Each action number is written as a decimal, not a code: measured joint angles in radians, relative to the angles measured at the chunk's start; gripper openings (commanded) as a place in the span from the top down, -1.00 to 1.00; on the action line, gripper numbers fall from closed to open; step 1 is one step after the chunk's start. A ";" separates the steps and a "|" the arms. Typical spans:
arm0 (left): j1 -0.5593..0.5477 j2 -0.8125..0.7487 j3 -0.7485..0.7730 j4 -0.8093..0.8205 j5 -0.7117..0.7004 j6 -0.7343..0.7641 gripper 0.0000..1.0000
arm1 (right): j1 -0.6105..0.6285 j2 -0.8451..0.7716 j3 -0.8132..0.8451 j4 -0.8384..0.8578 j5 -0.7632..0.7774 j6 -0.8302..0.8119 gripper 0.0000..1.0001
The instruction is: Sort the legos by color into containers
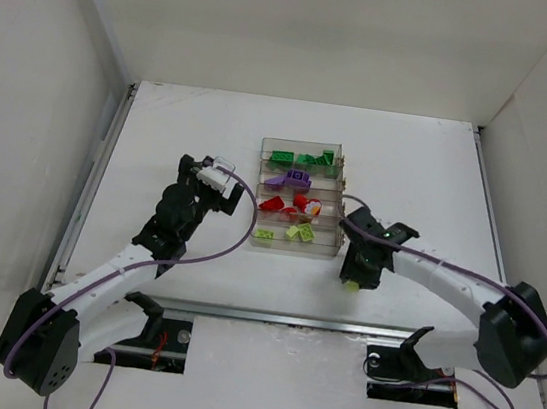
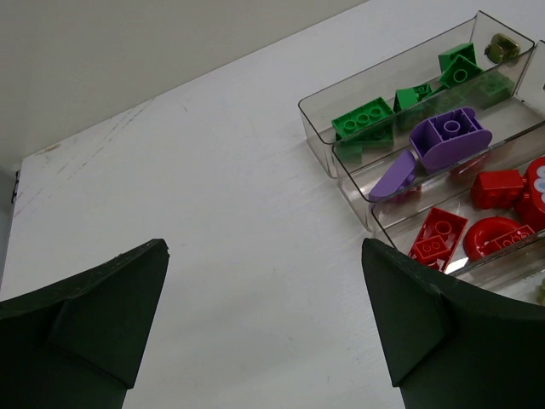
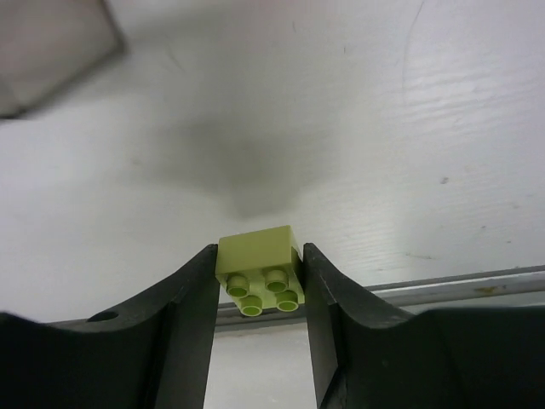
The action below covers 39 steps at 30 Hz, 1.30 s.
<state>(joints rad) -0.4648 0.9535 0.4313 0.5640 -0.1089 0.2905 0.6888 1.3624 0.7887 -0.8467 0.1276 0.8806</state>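
The clear tray (image 1: 260, 179) has four parallel rows: dark green legos (image 1: 300, 158) at the back, two purple legos (image 1: 290, 178), red legos (image 1: 273, 205), then lime legos (image 1: 300, 232) in front. My right gripper (image 1: 353, 285) is shut on a lime lego (image 3: 260, 270) with studs facing the camera, held above the table just right of the tray's near corner. My left gripper (image 1: 223, 190) is open and empty, left of the tray; its wrist view shows the green (image 2: 366, 119), purple (image 2: 447, 136) and red (image 2: 438, 239) rows.
A metal strip (image 1: 289, 319) runs along the table's near edge, just below my right gripper. White walls stand on the left, right and back. The tray's blurred corner (image 3: 51, 51) shows at the top left of the right wrist view.
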 measured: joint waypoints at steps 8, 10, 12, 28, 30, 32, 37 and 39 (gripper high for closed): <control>0.000 0.000 0.000 0.000 0.000 0.000 -0.91 | 0.000 -0.140 0.270 0.034 0.194 -0.047 1.00; 0.000 -0.001 0.000 -0.002 -0.001 0.002 -0.91 | 0.000 -0.077 0.337 0.053 0.204 -0.098 1.00; 0.000 -0.003 0.000 -0.007 -0.005 0.008 -0.91 | 0.000 0.020 0.400 0.077 0.200 -0.150 0.90; 0.000 -0.016 0.000 -0.034 -0.027 0.018 -0.91 | 0.000 0.230 0.497 0.107 0.090 -0.288 -0.99; 0.000 -0.016 0.000 -0.037 -0.027 0.018 -0.91 | -0.023 0.175 0.489 0.112 0.078 -0.268 -0.94; 0.000 -0.016 0.000 -0.039 -0.026 0.018 -0.91 | -0.080 0.100 0.451 0.124 0.065 -0.229 -0.94; 0.000 -0.016 0.000 -0.039 -0.022 0.018 -0.91 | -0.298 -0.061 0.267 0.135 0.061 -0.102 -0.94; 0.000 -0.016 0.000 -0.040 -0.022 0.017 -0.91 | -0.307 -0.066 0.208 0.130 0.060 -0.061 -0.91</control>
<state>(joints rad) -0.4648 0.9371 0.4313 0.5243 -0.1310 0.3077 0.3820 1.2968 0.9970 -0.7170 0.1871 0.8200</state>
